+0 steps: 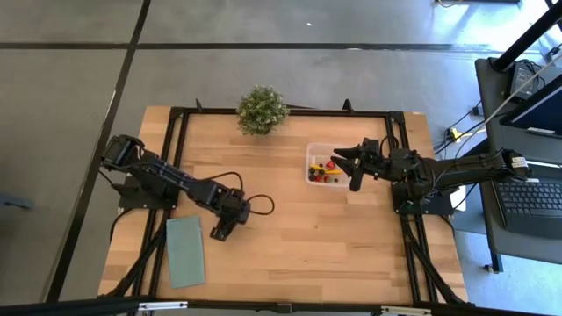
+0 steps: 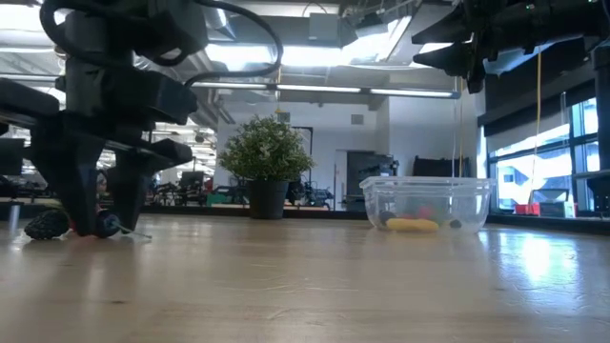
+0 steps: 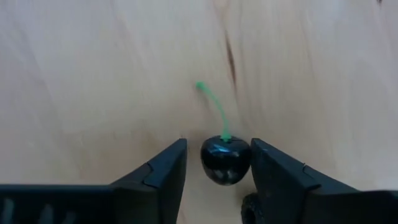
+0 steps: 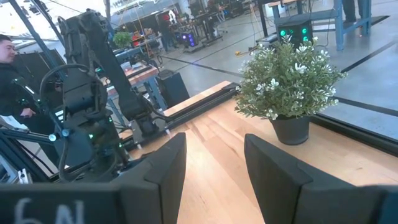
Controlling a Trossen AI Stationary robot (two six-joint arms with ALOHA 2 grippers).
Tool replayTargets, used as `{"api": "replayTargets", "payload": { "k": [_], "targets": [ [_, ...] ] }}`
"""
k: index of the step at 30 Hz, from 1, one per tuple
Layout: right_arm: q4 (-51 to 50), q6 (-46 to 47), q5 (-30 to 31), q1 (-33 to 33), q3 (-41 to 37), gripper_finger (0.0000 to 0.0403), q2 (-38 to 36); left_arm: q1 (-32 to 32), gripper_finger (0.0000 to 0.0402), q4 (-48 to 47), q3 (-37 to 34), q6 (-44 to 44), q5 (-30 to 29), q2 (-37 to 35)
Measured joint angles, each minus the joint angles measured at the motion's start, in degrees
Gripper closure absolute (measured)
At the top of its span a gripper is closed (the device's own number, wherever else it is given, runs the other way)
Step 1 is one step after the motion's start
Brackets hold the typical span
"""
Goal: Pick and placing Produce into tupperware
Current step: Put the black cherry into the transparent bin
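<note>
A dark cherry (image 3: 225, 160) with a green stem (image 3: 214, 109) lies on the wooden table. My left gripper (image 3: 217, 168) (image 1: 219, 230) comes down over it, open, with one finger on either side. In the low view this gripper (image 2: 95, 224) stands on the tabletop beside a dark berry (image 2: 46, 225). The clear tupperware (image 1: 325, 165) (image 2: 427, 204) sits right of the table's middle and holds red and yellow pieces (image 2: 412, 225). My right gripper (image 1: 356, 167) (image 4: 211, 168) hovers high beside the tupperware, open and empty. My left gripper comes from above, pointing down, its fingers on either side of the cherry's round body (image 3: 239, 163). The cherry lies on the table close against one finger (image 3: 267, 171) and apart from the other. Whether that finger touches it, I cannot tell.
A bushy potted plant (image 1: 262, 109) (image 4: 289, 81) stands at the table's far edge. A flat pale-green cloth (image 1: 185, 251) lies near the left front corner. Bare wood (image 1: 307, 228) spreads between the two arms. A person (image 4: 9, 68) shows in the room beyond.
</note>
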Motion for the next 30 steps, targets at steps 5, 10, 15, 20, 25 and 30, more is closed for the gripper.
{"api": "replayTargets", "payload": {
  "k": [5, 10, 15, 20, 25, 30],
  "targets": [
    [0.02, 0.02, 0.02, 0.0, 0.0, 0.0238, 0.0, -0.78, 0.0245, 0.04, 0.0, -0.2, 0.13, 0.0],
    [0.02, 0.02, 0.02, 0.0, 0.0, 0.0238, 0.0, -1.29, 0.026, 0.11, 0.0, -0.6, -1.69, 0.0],
    [0.04, 0.02, 0.0, 0.0, 0.0, 0.0238, 0.0, -1.29, 0.0278, 0.13, 0.0, -0.71, -2.26, 0.0],
    [0.04, 0.04, 0.0, 0.0, 0.0, 0.0238, 0.0, -1.27, 0.0293, 0.22, 0.0, -0.77, -2.25, 0.0],
    [0.07, 0.04, 0.0, 0.0, 0.0, 0.0238, 0.0, -0.9, 0.0298, 0.05, 0.08, -0.79, -2.23, -0.13],
    [0.11, 0.16, 0.0, 0.0, 0.0, 0.0238, 0.0, 1.76, 0.0294, -1.4, 3.91, 0.17, -2.23, -0.2]
  ]
}}
